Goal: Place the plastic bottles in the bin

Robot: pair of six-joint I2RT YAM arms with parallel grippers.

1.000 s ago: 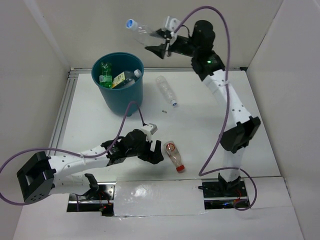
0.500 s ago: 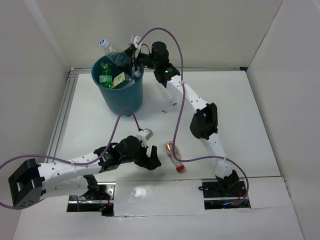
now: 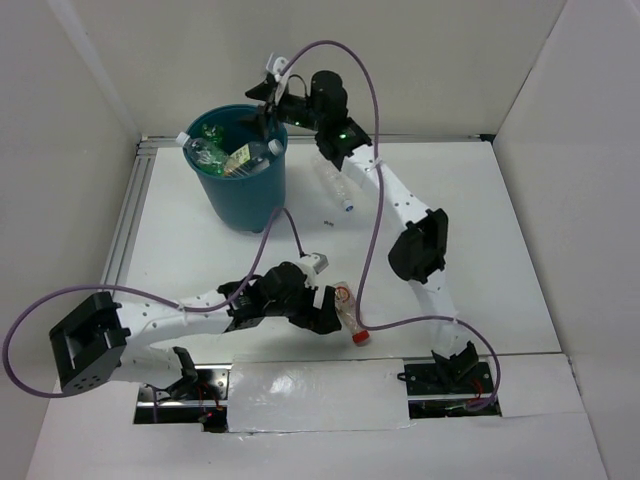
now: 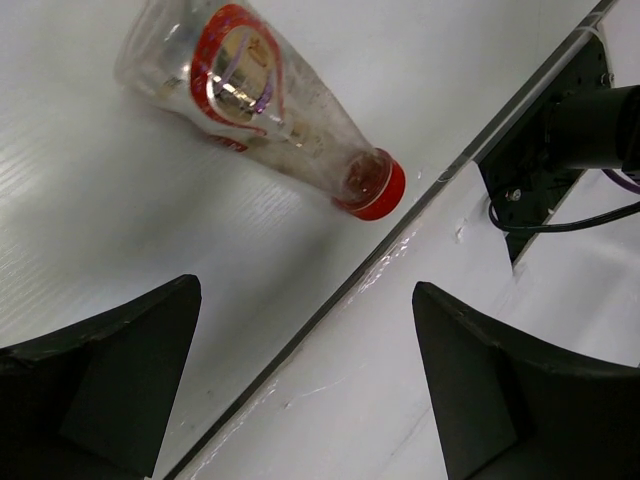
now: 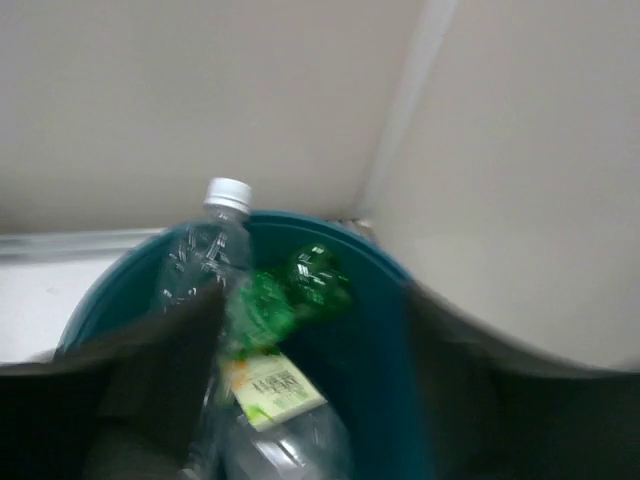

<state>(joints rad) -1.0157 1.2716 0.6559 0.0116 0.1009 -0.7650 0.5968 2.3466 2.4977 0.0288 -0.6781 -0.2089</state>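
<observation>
left gripper [image 4: 305, 300] is hanging wide open and empty with the red-capped bottle [image 4: 250, 100] lying on the table [image 4: 90, 230] just ahead, a bit left of the gap, cap end nearest, slanting across it, while the open right gripper [image 3: 268, 98] is hovering over the bin [image 3: 255, 190]

One bin [image 3: 241, 196]. Three show inside it: clear bottle [image 5: 204, 252], green bottle [image 5: 302, 284], labelled bottle [image 5: 266, 386]. Two outside it: slim bottle [image 3: 335, 186], red-capped bottle [image 4: 251, 96].

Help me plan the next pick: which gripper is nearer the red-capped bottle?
Left. The left gripper hovers right beside the red-capped bottle; the right gripper is far off, above the bin.
</observation>
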